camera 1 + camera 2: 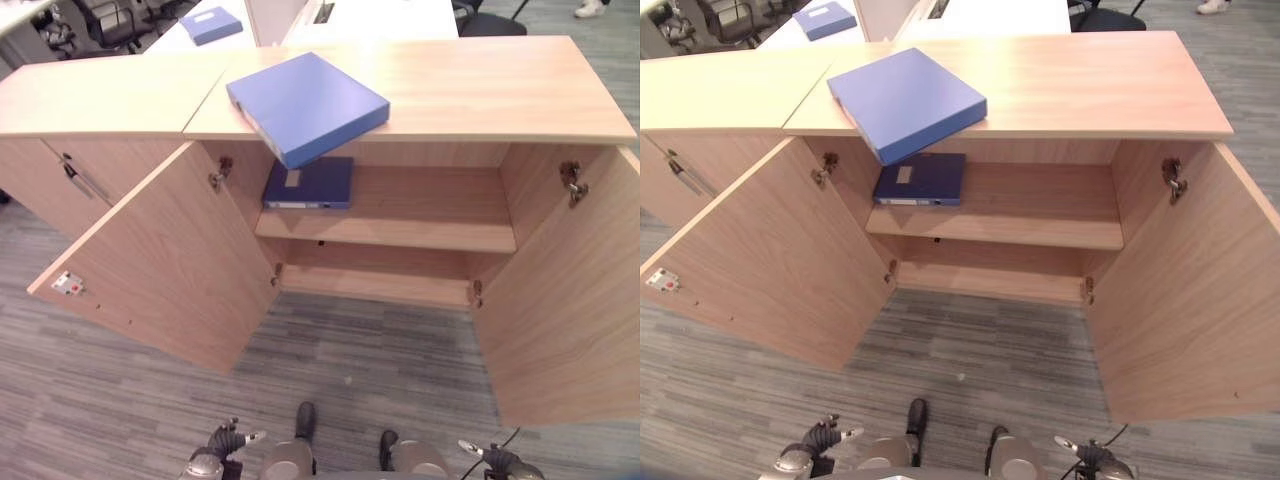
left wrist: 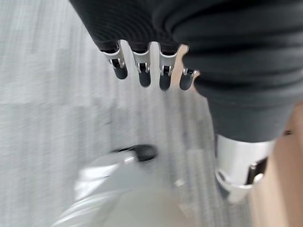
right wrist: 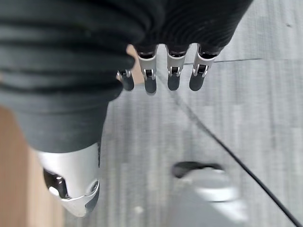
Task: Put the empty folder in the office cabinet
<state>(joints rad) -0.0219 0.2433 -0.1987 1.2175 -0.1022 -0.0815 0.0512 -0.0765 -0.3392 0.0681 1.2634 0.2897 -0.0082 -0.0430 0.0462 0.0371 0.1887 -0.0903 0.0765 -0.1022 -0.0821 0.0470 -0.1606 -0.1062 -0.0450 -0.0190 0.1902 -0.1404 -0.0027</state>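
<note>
On the smooth wooden cabinet (image 1: 480, 90) lies a flat blue folder (image 1: 305, 105); both hands' fingers (image 2: 142, 71) hang relaxed, empty.

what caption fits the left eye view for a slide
Open office cabinet, one blue folder overhanging its top, another blue folder on the shelf inside.

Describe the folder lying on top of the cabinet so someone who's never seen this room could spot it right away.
Find the open wooden cabinet with both doors swung wide. On its top, near the left, lies a light blue folder, turned askew with one corner overhanging the front edge. The darker blue folder sits inside on the shelf below.
</note>
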